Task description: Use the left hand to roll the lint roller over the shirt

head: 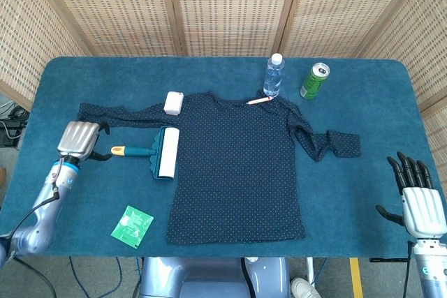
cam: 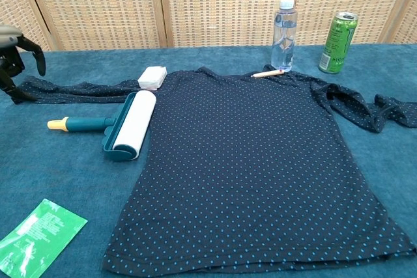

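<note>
A dark dotted shirt [head: 237,162] [cam: 251,157] lies flat on the blue table, sleeves spread to both sides. The lint roller [head: 159,152] [cam: 120,127] lies by the shirt's left edge, white roll beside the cloth, teal handle with an orange tip pointing left. My left hand [head: 78,140] [cam: 14,56] hovers just left of that tip, over the end of the left sleeve, fingers apart and holding nothing. At the table's front right corner my right hand [head: 417,200] stays open, fingers pointing away from me.
A small white block [head: 174,102] lies on the shirt's left shoulder and a pencil [head: 259,100] at the collar. A water bottle [head: 273,75] and green can [head: 314,80] stand behind the shirt. A green packet [head: 132,225] lies front left.
</note>
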You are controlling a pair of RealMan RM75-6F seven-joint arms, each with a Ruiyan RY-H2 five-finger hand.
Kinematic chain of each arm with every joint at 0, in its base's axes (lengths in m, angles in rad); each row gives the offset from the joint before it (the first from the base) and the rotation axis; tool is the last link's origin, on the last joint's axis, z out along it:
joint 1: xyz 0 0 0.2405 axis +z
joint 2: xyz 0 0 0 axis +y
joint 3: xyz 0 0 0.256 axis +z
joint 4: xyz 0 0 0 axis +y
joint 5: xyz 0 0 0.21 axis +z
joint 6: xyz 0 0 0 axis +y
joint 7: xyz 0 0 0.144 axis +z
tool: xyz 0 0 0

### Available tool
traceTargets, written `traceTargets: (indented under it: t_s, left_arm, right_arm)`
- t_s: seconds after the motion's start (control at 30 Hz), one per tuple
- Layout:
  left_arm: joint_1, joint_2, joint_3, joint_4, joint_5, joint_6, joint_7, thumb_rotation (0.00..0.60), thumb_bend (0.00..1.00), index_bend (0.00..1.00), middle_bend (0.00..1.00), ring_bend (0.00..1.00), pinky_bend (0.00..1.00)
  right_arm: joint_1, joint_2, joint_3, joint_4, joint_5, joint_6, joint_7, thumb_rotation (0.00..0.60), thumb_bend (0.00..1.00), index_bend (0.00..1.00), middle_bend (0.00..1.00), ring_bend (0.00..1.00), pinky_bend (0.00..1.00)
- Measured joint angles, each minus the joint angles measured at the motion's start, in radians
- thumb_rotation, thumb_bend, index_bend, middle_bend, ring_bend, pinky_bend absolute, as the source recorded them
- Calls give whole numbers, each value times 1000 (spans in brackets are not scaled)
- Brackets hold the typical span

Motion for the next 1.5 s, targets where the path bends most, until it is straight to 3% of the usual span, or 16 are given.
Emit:
traceTargets:
  t_s: [0.13,0.77,1.07,1.5]
  left_arm:
    - [-38,-37,15,50,-35,-24,29,600,296,433,870,688,633]
    - [-147,-174,69,218,-106,-108,63,600,293,433,870,688,632]
    - [-190,-246,118,286,-139,-120,130,600,293,435,870,688,632]
    - [-216,-309,144,362,-169,-134,145,600,295,465,870,688,632]
  right_arm:
    - [2,-2,0,5,5,-8,-1,600,74,0,0,0,0]
    - [9,-15,6,27,29,-27,-8,600,74,0,0,0,0]
    - [11,-17,10,40,41,-34,2,600,74,0,0,0,0]
    - [9,-17,12,43,40,-27,9,600,74,0,0,0,0]
